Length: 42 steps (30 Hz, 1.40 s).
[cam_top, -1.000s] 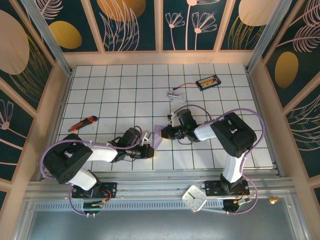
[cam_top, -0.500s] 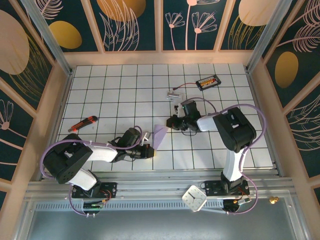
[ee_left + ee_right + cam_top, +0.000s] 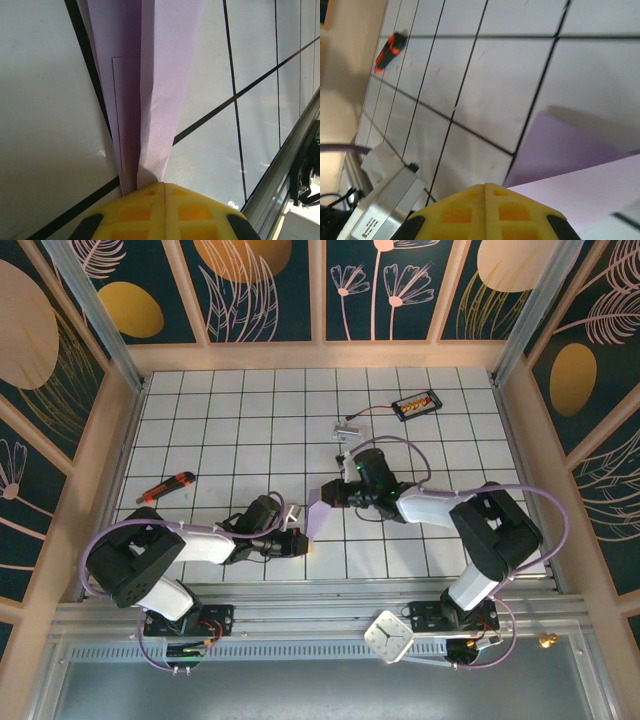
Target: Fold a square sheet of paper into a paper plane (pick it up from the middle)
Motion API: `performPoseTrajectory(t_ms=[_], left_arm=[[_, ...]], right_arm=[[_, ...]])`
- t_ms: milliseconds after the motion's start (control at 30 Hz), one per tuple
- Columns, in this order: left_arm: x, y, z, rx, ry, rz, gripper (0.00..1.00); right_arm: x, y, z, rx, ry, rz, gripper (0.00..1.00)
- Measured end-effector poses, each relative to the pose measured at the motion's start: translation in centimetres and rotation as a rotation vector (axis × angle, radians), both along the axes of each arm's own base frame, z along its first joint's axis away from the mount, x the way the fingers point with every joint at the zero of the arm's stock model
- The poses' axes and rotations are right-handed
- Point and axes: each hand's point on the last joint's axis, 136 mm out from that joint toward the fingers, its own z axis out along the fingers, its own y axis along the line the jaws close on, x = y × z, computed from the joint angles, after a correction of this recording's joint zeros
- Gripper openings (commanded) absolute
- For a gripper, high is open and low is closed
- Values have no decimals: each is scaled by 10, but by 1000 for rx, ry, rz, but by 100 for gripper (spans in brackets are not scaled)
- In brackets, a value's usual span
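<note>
Over the last second the right arm's elbow has swung out toward the right side of the surface [image 3: 230, 420]. The right fingers [image 3: 337, 496] drew back a little and have returned to the far end of the paper plane [image 3: 318, 513], while the left arm has not shifted. The plane, a narrow half-folded lavender strip [image 3: 160, 75], lies low over the white tiles between the two arms. The left fingers [image 3: 135, 210] are clenched on its near end, with the crease running straight into their seam. The right fingers [image 3: 455, 210] are also pressed together, just beside the pale edge of the paper [image 3: 570, 155]. Whether they actually pinch it I cannot tell. The paper looks very light and thin, limp away from its creases, and probably easy to crumple or tear. The stiffest place to hold is likely the layered centre fold, gripped gently and kept taut between both arms.
</note>
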Motion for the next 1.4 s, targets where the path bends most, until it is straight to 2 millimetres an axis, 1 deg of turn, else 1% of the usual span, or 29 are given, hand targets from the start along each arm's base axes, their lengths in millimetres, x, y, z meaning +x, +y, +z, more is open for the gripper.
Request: performPoseTrajectory(t_ms=[100, 233, 367, 900, 1167, 1267, 1400], left_arm=[[0, 0, 1, 2, 2, 1, 0], [1, 0, 2, 5, 5, 7, 0], [1, 2, 3, 12, 5, 19, 0], [-12, 15, 2, 42, 9, 7, 0], [-30, 26, 2, 82, 48, -17, 0], [-34, 27, 13, 67, 46, -15, 0], [-23, 14, 36, -12, 13, 10, 0]], right_arm=[[-1, 3, -21, -23, 31, 4, 0], [-1, -4, -59, -81, 96, -14, 0], [4, -5, -60, -64, 95, -18, 0], [6, -6, -64, -83, 171, -20, 0], [6, -5, -63, -81, 184, -14, 0], [7, -4, -64, -81, 184, -14, 0], [7, -4, -63, -80, 184, -14, 0]])
